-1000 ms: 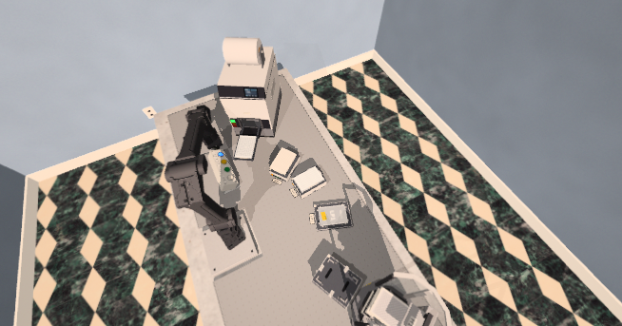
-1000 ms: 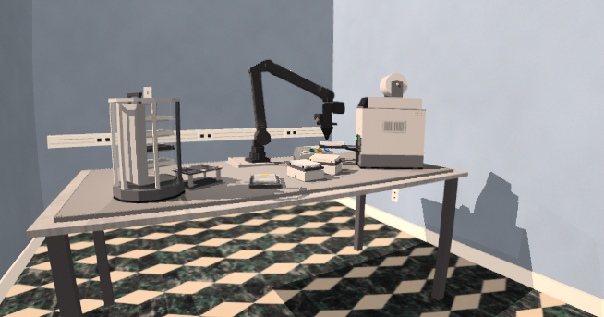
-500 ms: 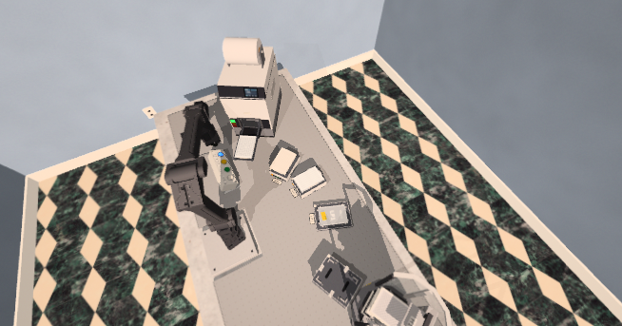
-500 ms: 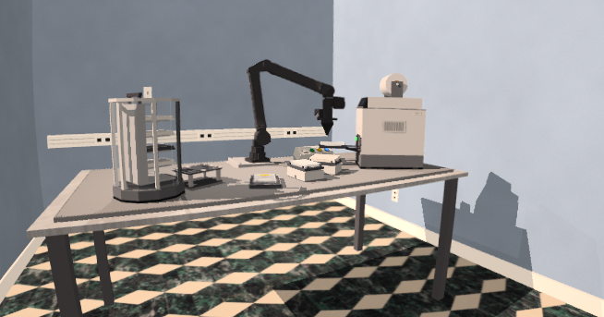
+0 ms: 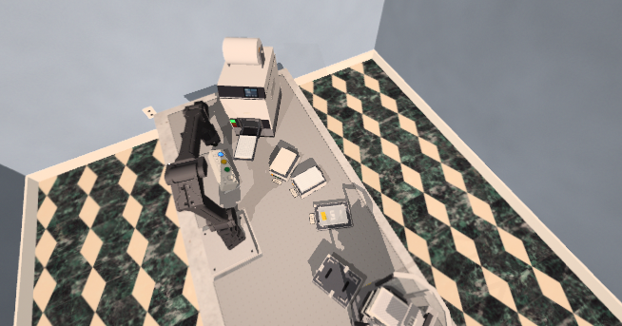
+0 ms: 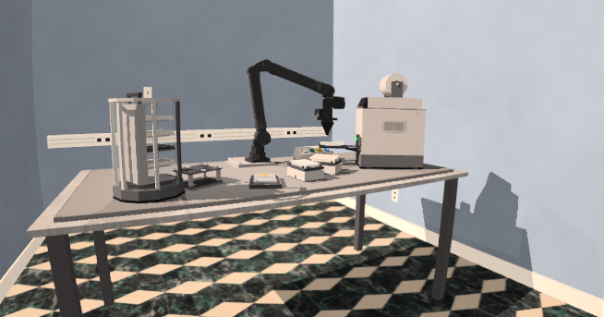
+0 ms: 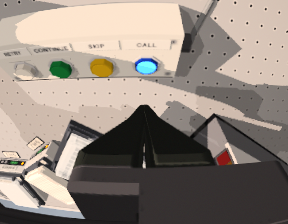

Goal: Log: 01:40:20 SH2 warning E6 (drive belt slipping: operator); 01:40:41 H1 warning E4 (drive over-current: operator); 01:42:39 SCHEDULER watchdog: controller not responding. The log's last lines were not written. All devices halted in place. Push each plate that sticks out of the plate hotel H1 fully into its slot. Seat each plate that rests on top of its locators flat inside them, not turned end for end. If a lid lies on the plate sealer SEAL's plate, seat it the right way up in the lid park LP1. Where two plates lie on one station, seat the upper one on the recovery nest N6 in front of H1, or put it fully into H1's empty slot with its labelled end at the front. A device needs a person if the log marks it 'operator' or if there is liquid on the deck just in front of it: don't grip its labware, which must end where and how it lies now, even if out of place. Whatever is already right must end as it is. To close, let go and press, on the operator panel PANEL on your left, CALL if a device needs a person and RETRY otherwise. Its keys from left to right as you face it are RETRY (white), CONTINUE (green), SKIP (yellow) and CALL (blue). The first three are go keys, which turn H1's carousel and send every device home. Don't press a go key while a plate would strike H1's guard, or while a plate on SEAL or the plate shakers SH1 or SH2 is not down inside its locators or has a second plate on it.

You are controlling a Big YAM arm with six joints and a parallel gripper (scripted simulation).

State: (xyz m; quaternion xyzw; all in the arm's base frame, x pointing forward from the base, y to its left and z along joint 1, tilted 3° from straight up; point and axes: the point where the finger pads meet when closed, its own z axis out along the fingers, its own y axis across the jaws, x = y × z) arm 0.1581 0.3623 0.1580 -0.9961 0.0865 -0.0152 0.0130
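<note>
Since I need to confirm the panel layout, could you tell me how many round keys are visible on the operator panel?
4, in one row in the wrist view: white key far left, green key, yellow key, and blue key far right, just beyond the shut gripper.

— What does the arm (image 6: 277, 71) look like?
— Matte black all over: slim straight links joined by chunky rounded joints, on a pale base plate (image 5: 247, 259) dotted with small dark screws.
— And the hand (image 7: 145, 137)?
— Black too, its two fingers pressed into one sharp wedge above a broad dark body.
</note>
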